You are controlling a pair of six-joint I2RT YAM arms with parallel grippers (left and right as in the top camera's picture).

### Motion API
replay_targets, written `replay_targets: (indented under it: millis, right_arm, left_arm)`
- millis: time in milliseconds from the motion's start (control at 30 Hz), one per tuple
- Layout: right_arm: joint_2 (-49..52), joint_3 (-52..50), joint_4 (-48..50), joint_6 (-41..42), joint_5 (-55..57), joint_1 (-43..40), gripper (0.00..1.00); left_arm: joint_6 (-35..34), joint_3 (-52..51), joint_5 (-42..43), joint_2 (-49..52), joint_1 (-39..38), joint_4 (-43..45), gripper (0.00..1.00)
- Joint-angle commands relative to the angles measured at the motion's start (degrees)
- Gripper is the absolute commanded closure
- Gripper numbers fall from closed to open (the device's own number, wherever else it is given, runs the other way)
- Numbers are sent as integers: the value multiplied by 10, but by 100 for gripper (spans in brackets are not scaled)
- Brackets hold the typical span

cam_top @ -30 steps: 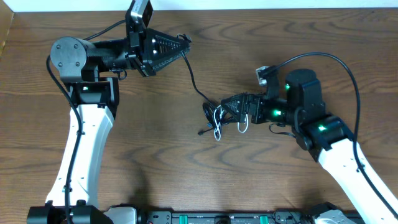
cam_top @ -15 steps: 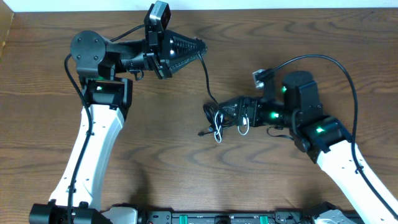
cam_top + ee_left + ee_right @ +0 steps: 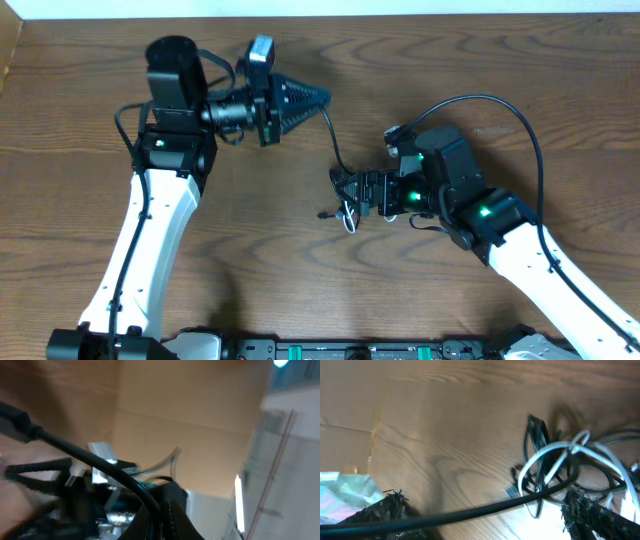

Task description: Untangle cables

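Observation:
The cables lie in a small tangle (image 3: 346, 205) at the table's middle: black loops with a white cable (image 3: 349, 218) among them. One black cable (image 3: 333, 140) rises from the tangle to my left gripper (image 3: 322, 98), which is shut on it up and to the left. In the left wrist view that cable (image 3: 90, 455) runs slanting into the shut gripper (image 3: 162, 517). My right gripper (image 3: 342, 190) is open at the tangle's right side. In the right wrist view the black cable (image 3: 485, 507) crosses between its fingers (image 3: 385, 507), with the white loop (image 3: 547, 457) and black coils (image 3: 536, 435) just ahead.
The wooden table (image 3: 250, 240) ends at the far edge against a white wall (image 3: 400, 6). A thick black arm cable (image 3: 520, 112) arcs over my right arm. A black rail (image 3: 350, 350) runs along the near edge.
My left arm has swung right and turned, carrying the held black cable closer above the tangle. My right gripper has moved left and down toward the tangle, still open.

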Motion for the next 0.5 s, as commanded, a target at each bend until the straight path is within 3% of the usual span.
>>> replay_targets:
  millis: [0, 467]
  right_arm:
    - [19, 6, -15, -9, 17, 3, 1]
    - [76, 6, -34, -9, 12, 7, 1]
  left_arm:
    - [170, 3, -59, -6, -1, -41, 93]
    - [225, 3, -105, -6, -1, -104, 93]
